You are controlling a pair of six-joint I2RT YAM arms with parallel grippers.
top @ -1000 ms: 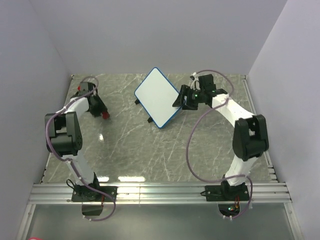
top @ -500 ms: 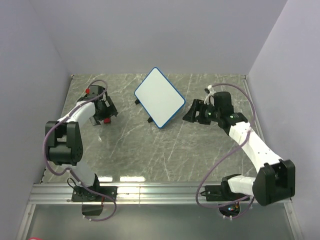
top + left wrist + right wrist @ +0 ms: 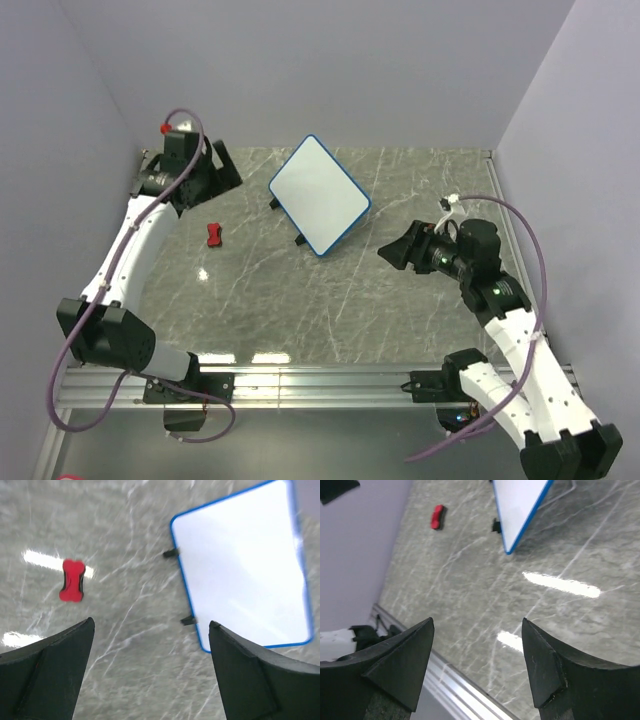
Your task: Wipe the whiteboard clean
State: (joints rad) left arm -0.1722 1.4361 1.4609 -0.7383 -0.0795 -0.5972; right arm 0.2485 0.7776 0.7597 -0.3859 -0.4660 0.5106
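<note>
The whiteboard [image 3: 319, 194], white with a thin blue frame and small black feet, lies at the back middle of the table; its face looks blank. It also shows in the left wrist view [image 3: 242, 565] and partly in the right wrist view [image 3: 520, 505]. A small red-black block [image 3: 214, 235] lies left of it, also in the left wrist view [image 3: 73, 580] and the right wrist view [image 3: 437, 517]. My left gripper [image 3: 222, 167] is open and empty, raised at the back left. My right gripper [image 3: 392, 252] is open and empty, right of the board and apart from it.
Grey marble tabletop [image 3: 300, 300] with lilac walls on three sides. A metal rail [image 3: 320, 385] runs along the near edge, where both arm bases are bolted.
My left gripper has let go of the red-black block and risen to the back left. My right gripper has pulled away from the board's right edge, toward the near right.
</note>
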